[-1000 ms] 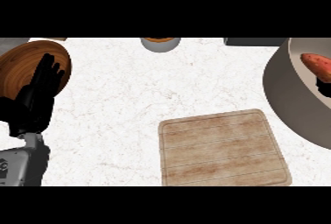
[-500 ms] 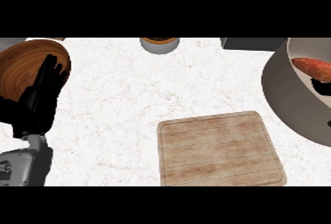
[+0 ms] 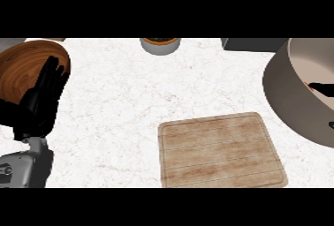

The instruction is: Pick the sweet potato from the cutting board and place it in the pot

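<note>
The wooden cutting board (image 3: 218, 152) lies bare at the lower middle of the counter. The big grey pot (image 3: 287, 103) fills the right side. Inside the pot, at the view's right edge, a dark bit of my right hand (image 3: 324, 89) shows, with a thin reddish sliver of the sweet potato (image 3: 311, 84) against it. The view's edge cuts off most of the hand, and the pot's near wall hides most of the sweet potato. My left hand (image 3: 38, 103) rests open at the far left, fingers pointing up, over the edge of a wooden bowl.
A round brown wooden bowl (image 3: 23, 66) sits at the back left, partly behind my left hand. A small grey cup (image 3: 160, 45) stands at the back middle. A dark grey block (image 3: 254, 44) lies at the back right, next to the pot.
The sweet potato has sunk lower inside the pot and gone behind the near wall, so only a sliver shows now. My left hand has stayed in place.
</note>
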Robot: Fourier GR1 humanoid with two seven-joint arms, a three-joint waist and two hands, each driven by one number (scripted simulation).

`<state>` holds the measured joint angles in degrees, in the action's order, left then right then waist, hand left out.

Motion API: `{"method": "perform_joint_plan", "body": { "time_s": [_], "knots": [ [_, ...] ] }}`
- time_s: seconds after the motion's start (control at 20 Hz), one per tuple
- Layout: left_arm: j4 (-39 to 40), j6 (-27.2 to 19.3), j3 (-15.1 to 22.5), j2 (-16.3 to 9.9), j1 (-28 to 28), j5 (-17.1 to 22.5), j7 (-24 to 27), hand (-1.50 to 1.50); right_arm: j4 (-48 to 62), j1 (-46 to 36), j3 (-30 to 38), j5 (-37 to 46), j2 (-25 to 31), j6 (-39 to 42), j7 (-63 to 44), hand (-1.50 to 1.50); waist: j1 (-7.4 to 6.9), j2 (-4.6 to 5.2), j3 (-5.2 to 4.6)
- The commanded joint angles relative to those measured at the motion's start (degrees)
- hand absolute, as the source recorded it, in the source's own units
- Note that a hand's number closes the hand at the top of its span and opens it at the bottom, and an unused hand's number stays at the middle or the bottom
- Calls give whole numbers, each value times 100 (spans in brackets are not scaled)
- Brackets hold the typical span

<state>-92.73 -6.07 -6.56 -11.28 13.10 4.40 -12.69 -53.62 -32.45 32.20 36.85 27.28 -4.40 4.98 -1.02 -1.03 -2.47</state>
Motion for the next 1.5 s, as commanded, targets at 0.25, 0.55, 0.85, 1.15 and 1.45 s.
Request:
{"method": "perform_joint_plan", "body": {
  "time_s": [0.25, 0.55, 0.85, 1.15, 1.45],
  "knots": [
    [-165, -12, -74, -57, -205, -10, -17, 0, 555, 12, 1248, -1730, -35, 465, 999, -150, 34, 126, 267],
    [-96, -11, -105, -29, -162, 19, 12, 0, 1043, 125, 1688, -2306, 675, 1127, 1325, -150, 53, 143, 263],
    [-116, 60, -175, -121, -102, 75, -64, 0, 1689, 435, 1926, -2630, 1505, 1949, 1578, -150, 44, 139, 262],
    [-118, -213, 71, 115, 128, -178, -252, 0, 2804, 700, 1933, -2649, 2246, 2466, 2405, -150, 37, 150, 268],
    [258, -195, -8, 169, 34, -253, 175, 0, 3467, 689, 1741, -2620, 2588, 2553, 2799, -150, 39, 139, 261]
  ]
}}
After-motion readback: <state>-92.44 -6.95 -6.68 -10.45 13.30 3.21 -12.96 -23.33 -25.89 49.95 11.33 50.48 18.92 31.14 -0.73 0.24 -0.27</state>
